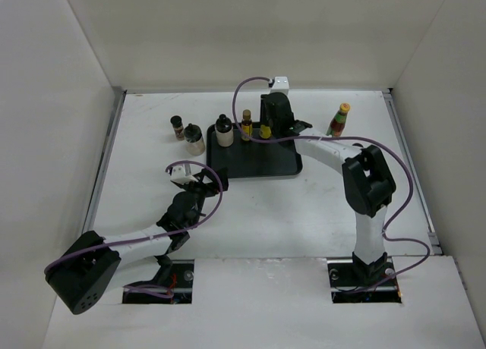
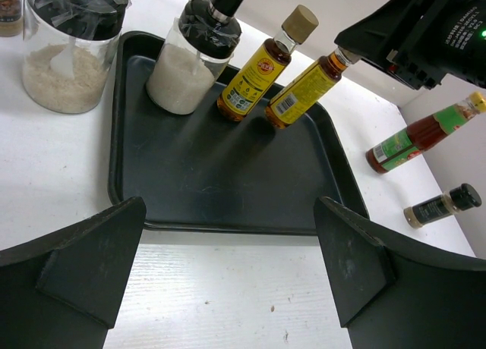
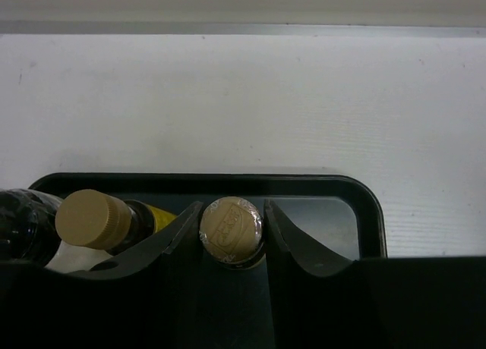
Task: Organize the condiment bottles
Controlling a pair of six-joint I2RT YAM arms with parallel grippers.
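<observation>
A black tray lies mid-table. On its far part stand a white black-capped bottle and two slim yellow-labelled bottles. My right gripper is shut on the tan cap of the right-hand yellow bottle, which stands on the tray. My left gripper is open and empty, low over the table just short of the tray's near rim. A squat beige jar and a dark shaker stand left of the tray. A red bottle with an orange cap stands to the right.
A second dark shaker stands right of the tray near the red bottle; the right arm hides it in the top view. White walls close the table on three sides. The tray's near half is bare.
</observation>
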